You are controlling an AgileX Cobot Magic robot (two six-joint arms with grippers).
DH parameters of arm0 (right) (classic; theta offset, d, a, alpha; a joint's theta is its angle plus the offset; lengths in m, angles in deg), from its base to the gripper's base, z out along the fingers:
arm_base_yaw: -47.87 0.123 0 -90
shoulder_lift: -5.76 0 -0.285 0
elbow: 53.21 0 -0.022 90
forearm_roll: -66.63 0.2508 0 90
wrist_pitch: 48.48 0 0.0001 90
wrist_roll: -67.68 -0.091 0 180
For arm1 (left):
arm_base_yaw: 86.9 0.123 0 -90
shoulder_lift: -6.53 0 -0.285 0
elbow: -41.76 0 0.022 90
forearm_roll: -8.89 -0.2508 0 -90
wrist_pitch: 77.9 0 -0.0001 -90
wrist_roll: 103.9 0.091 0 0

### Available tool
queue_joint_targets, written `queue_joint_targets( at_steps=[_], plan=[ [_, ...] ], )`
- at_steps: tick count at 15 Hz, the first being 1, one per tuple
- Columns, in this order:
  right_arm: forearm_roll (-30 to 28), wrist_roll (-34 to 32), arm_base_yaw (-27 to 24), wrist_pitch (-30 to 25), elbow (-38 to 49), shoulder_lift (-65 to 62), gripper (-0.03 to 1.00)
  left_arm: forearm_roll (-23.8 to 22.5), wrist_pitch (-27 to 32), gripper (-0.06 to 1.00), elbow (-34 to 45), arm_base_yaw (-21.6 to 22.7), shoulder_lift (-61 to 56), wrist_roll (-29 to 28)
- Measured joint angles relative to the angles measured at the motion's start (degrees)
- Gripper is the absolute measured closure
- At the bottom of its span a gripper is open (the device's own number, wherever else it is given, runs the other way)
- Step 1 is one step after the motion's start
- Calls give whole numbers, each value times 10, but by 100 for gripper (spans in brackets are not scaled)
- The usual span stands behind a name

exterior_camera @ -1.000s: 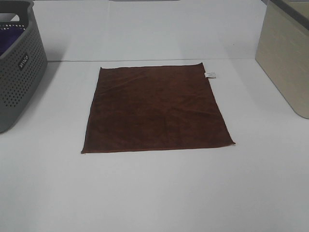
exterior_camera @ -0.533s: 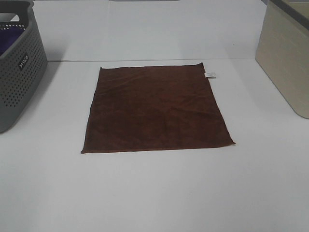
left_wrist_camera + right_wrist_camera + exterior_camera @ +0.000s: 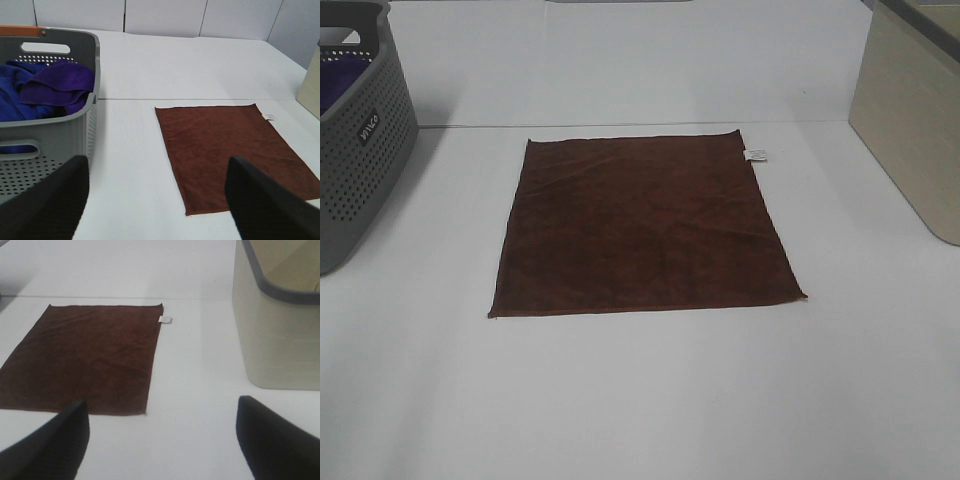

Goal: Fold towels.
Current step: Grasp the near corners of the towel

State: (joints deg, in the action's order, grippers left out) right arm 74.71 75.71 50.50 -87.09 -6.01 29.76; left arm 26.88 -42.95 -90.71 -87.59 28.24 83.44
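The dark reddish-brown towel (image 3: 642,225) lies flat and spread open on the white table, with a small white tag (image 3: 756,155) at its far right corner. It also shows in the left wrist view (image 3: 230,152) and the right wrist view (image 3: 85,357). Neither arm shows in the exterior high view. My left gripper (image 3: 155,200) is open and empty, its fingers (image 3: 47,202) wide apart, back from the towel's near left side. My right gripper (image 3: 160,440) is open and empty, back from the towel's near right corner.
A grey perforated basket (image 3: 355,150) stands at the left edge of the table, holding purple and blue cloths (image 3: 55,87). A beige bin (image 3: 910,110) with a dark rim stands at the right edge; it also shows in the right wrist view (image 3: 277,335).
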Motion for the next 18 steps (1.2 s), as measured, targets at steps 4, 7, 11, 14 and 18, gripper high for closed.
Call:
queue_joint_targets(
  at_steps=[4, 7, 11, 14, 18],
  plan=[
    [36, 0, 0, 77, 0, 113, 22, 80, -34, 22, 0, 0, 150, 0],
    [90, 0, 0, 85, 0, 227, 29, 136, -44, 22, 0, 0, 290, 2],
    [185, 19, 0, 85, -13, 380, 33, 180, -98, 22, 0, 0, 461, 2],
    [199, 45, 0, 61, -74, 492, 34, 223, -120, 22, -8, 0, 567, 23],
    [202, 78, 0, 13, -174, 643, 34, 299, -120, 22, -64, 0, 682, 122]
  ],
)
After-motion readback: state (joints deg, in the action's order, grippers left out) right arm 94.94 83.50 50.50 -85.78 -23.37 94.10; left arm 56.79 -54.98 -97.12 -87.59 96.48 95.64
